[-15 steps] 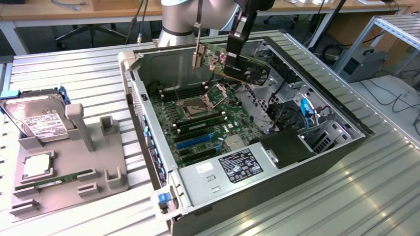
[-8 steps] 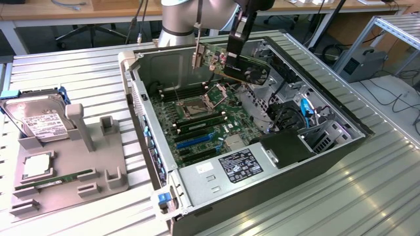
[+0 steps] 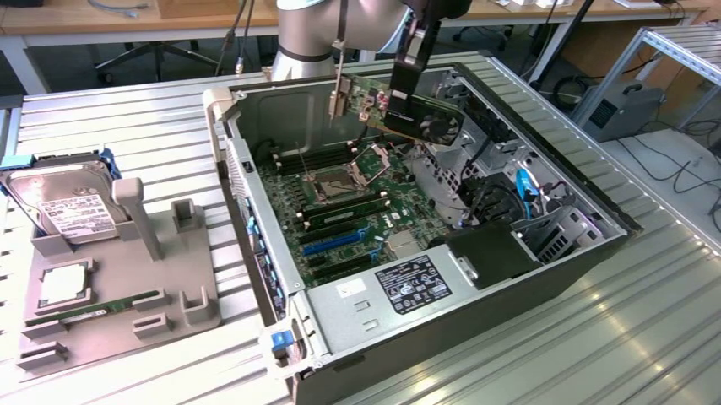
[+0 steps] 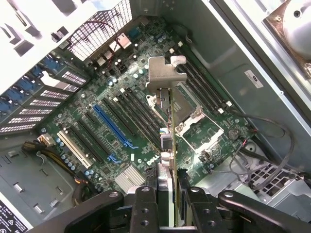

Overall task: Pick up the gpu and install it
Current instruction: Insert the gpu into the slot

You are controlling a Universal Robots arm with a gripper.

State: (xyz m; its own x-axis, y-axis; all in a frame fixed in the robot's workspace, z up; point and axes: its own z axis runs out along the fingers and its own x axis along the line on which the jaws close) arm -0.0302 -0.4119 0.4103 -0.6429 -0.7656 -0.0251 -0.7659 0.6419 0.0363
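Note:
My gripper point(image 3: 413, 61) is shut on the gpu point(image 3: 414, 114), a dark card with a black fan and a pale metal bracket point(image 3: 336, 94) at one end. I hold it in the air above the open computer case point(image 3: 563, 253), over the far part of the motherboard point(image 3: 349, 211). In the wrist view the gpu point(image 4: 171, 141) is edge-on between my fingers point(image 4: 146, 208), its bracket point(image 4: 165, 73) pointing away. It hangs over the processor socket area point(image 4: 194, 121), beside the blue slot point(image 4: 114, 126) and apart from the board.
A grey fixture tray point(image 3: 124, 329) lies at the exterior view's left. It holds a silver hard drive point(image 3: 67, 211), a processor chip point(image 3: 62, 283) and a green memory stick point(image 3: 96, 308). Inside the case are drive cages, blue cables point(image 3: 524, 190) and a black shroud point(image 3: 490, 253).

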